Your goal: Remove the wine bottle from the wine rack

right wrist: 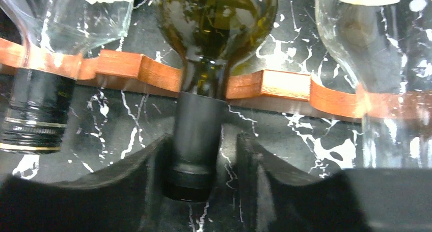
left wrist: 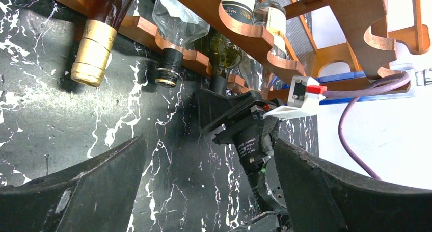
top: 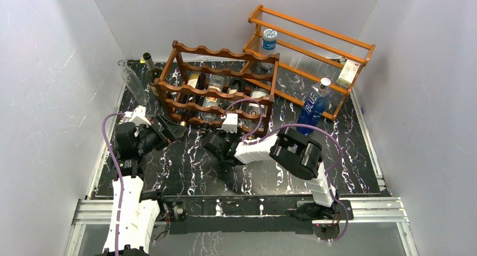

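r gripper (right wrist: 204, 153): jaws spread, one each side of target's neck. finger (right wrist: 137, 191) at 9 o'clock looks touching or nearly. sliver of table shows on the 3 o'clock side, so not pinched yet.
table (top: 185, 171): black marble-look top, carries all below.
wine rack (top: 225, 54): dark red-brown, wavy rails, several tiers. sits at 12 o'clock of r gripper in top view.
l gripper (top: 169, 129): jaws wide apart, nothing btwn. lies at 9 o'clock of r gripper, by rack's front l corner, farther from target. r arm is nearer, judged the working one.
wine bottle (right wrist: 219, 18): green glass, lying flat in bottom tier. long axis runs 12–6 in r wrist view, body at 12 inside rack, neck to 6.
neighbours: clear bottle w/ black cap (right wrist: 30, 114) at 9 o'clock, second clear bottle (right wrist: 356, 38) at 3 o'clock.
neck (right wrist: 196, 140): black capsule, pokes out past front rail, sits btwn r jaws.
key relation: neck axis lines up w/ claw's approach. once shut, draw shd go straight back to 6 o'clock along that axis. a sideways pull wd likely rub the scallop or a neighbour.
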